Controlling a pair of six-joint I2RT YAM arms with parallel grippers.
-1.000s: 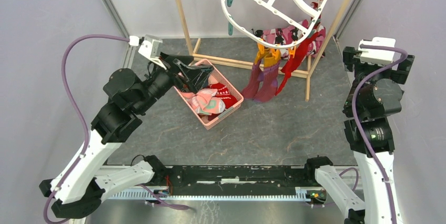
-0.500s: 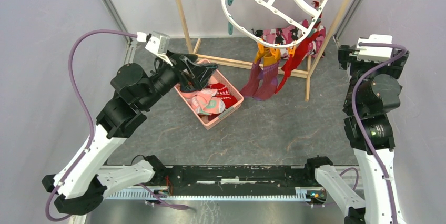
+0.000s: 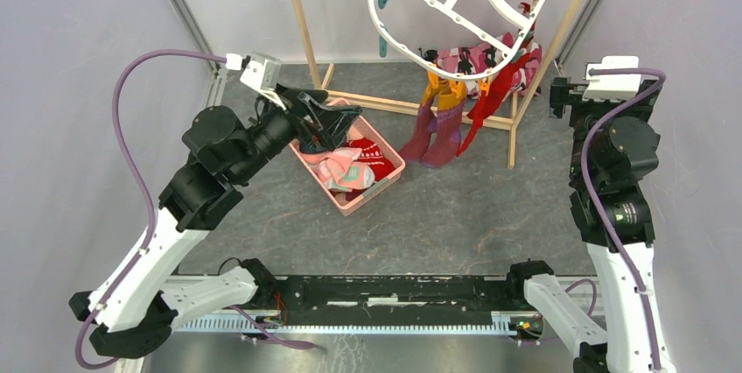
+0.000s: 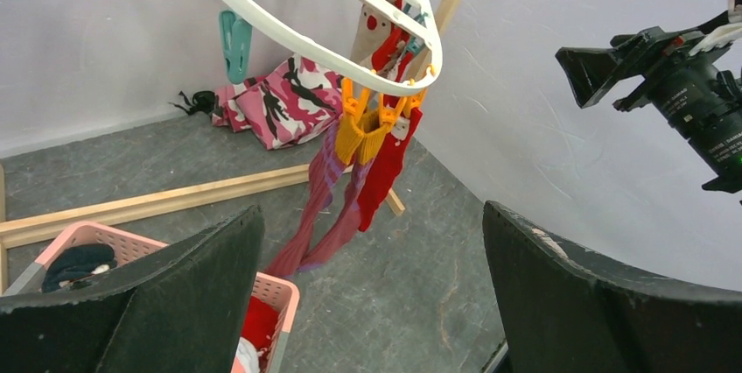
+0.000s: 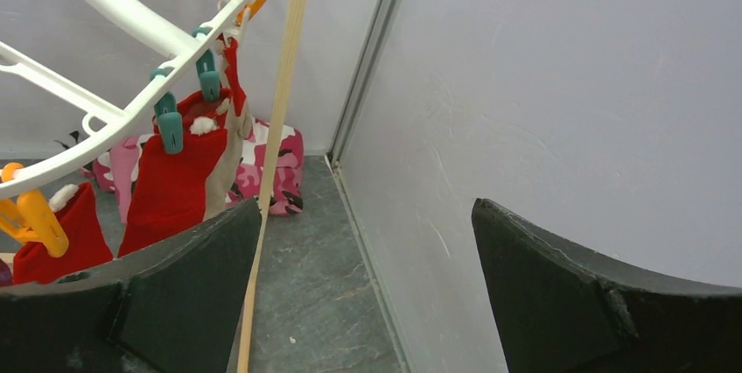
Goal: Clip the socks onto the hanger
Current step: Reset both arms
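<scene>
Two grippers are seen wide open, with nothing held. Nearest, the loose socks (image 3: 346, 170) are heaped in the pink basket (image 3: 385, 182), just below the left gripper (image 3: 337, 126), so the left arm is judged better placed. Farther back, the right gripper (image 3: 558, 97) is held beside the hanger (image 3: 455, 5), where several socks are already pegged.

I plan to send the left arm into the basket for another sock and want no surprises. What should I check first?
1. Left gripper jaws open, empty: ok.
2. Right gripper jaws open, empty: ok.
3. The pink basket holds socks: ok.
4. Free teal peg on the hanger: ok.
5. A single sock lying clear of the others: cannot tell.
</scene>
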